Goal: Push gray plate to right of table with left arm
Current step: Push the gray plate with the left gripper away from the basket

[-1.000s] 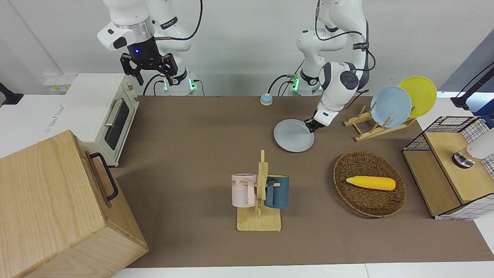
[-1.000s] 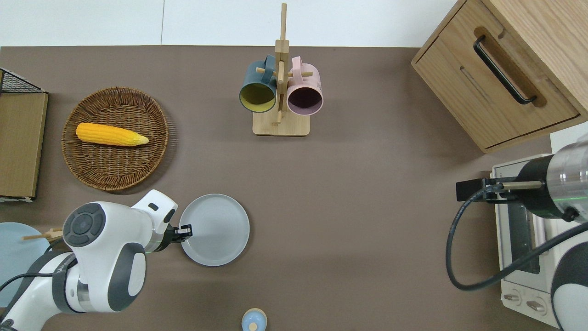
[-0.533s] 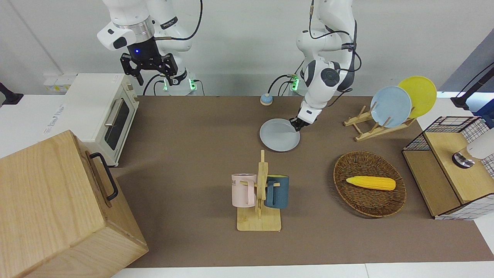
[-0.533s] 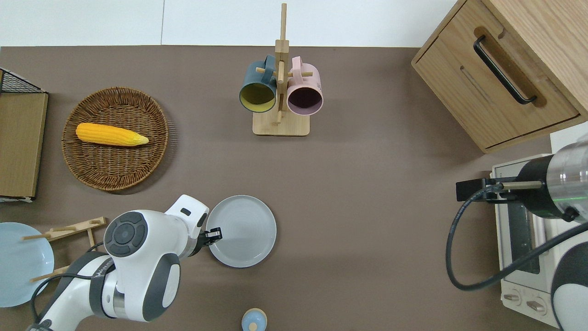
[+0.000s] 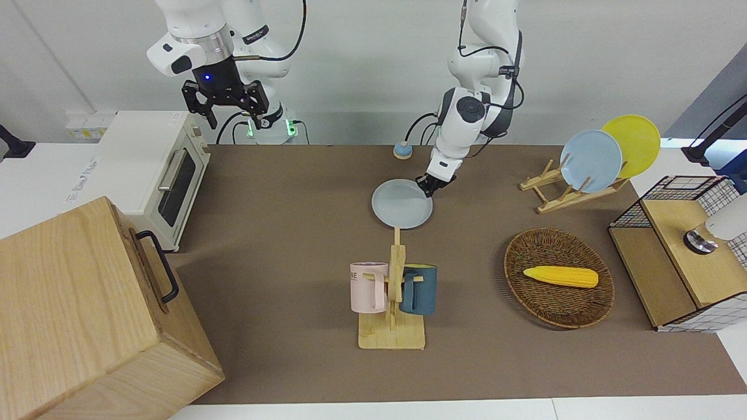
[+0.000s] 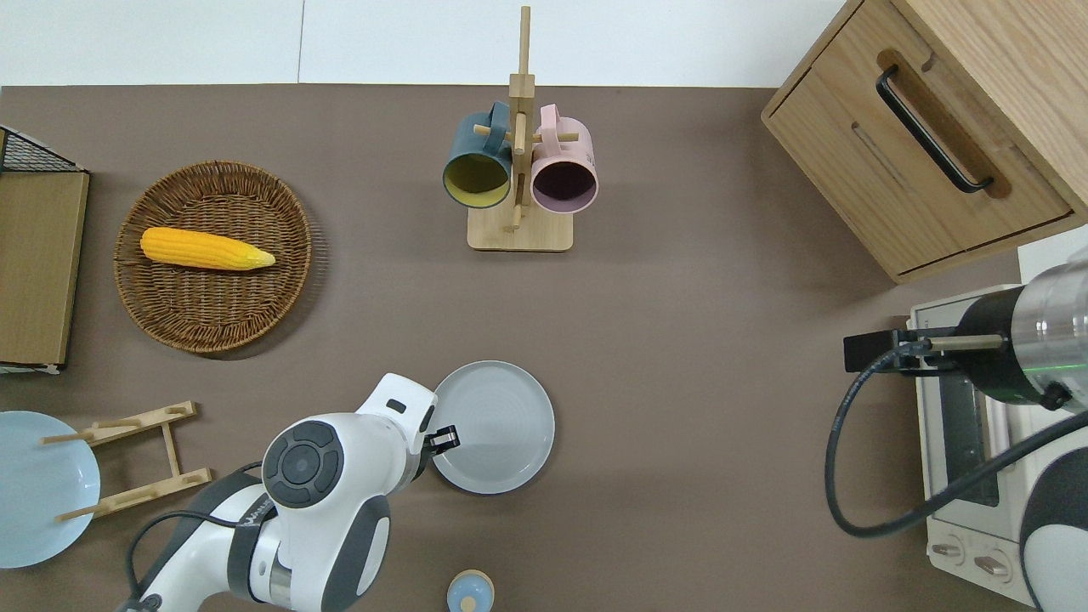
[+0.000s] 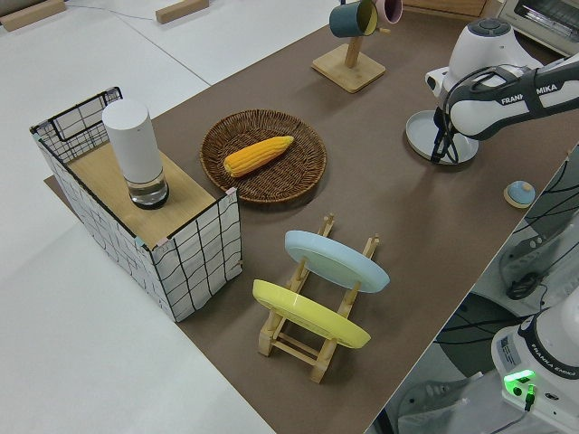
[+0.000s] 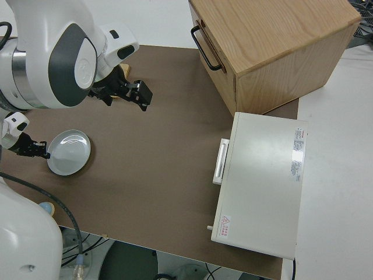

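The gray plate (image 5: 401, 204) lies flat on the brown table (image 5: 280, 192), about mid-length and nearer to the robots than the mug rack. It also shows in the overhead view (image 6: 497, 425), the left side view (image 7: 425, 131) and the right side view (image 8: 69, 153). My left gripper (image 5: 426, 185) is low at the plate's rim, on the edge toward the left arm's end, and touches it; it also shows in the overhead view (image 6: 446, 439). My right gripper (image 5: 236, 119) is open, empty and parked.
A wooden mug rack (image 5: 392, 291) holds a pink and a dark blue mug. A wicker basket (image 5: 558, 309) holds a corn cob. A plate rack (image 5: 551, 192) carries a sky-blue and a yellow plate. A toaster oven (image 5: 157, 169), a wooden box (image 5: 87, 315), a small blue knob (image 5: 402, 150).
The left gripper has slid the gray plate along the table toward the right arm's end, away from the plate rack. The right arm has not moved.
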Available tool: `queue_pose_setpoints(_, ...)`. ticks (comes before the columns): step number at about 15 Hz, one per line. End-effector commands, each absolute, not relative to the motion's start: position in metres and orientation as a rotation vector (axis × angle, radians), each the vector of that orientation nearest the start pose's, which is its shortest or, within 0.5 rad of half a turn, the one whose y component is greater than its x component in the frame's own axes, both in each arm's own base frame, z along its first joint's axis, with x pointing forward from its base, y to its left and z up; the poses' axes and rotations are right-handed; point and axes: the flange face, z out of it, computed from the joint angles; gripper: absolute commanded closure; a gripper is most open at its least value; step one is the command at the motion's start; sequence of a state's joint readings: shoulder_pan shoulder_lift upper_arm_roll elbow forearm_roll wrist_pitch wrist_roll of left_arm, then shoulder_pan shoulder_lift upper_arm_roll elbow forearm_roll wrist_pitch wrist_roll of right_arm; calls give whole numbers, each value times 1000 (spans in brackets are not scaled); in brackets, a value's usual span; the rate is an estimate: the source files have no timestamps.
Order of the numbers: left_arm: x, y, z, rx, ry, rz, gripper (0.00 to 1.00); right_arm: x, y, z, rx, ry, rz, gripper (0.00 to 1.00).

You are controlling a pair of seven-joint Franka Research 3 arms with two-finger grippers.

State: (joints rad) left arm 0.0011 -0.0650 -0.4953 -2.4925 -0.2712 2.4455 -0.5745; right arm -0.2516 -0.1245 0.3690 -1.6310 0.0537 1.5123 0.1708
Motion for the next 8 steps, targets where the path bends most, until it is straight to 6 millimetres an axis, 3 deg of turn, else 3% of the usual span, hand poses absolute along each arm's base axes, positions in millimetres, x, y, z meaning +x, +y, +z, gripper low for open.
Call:
queue_pose_setpoints(1,399,-244,295,-3258,-552,96,971,498,78,652,-3122,115,12,5)
queue_pose_setpoints(4,395,-259,291,-3282,-569,98,971,498,78,652,-3122,115,12,5)
queue_pose_setpoints(8,382,-298,290,-3310,-624,77,971,498,78,652,-3122,115,12,5)
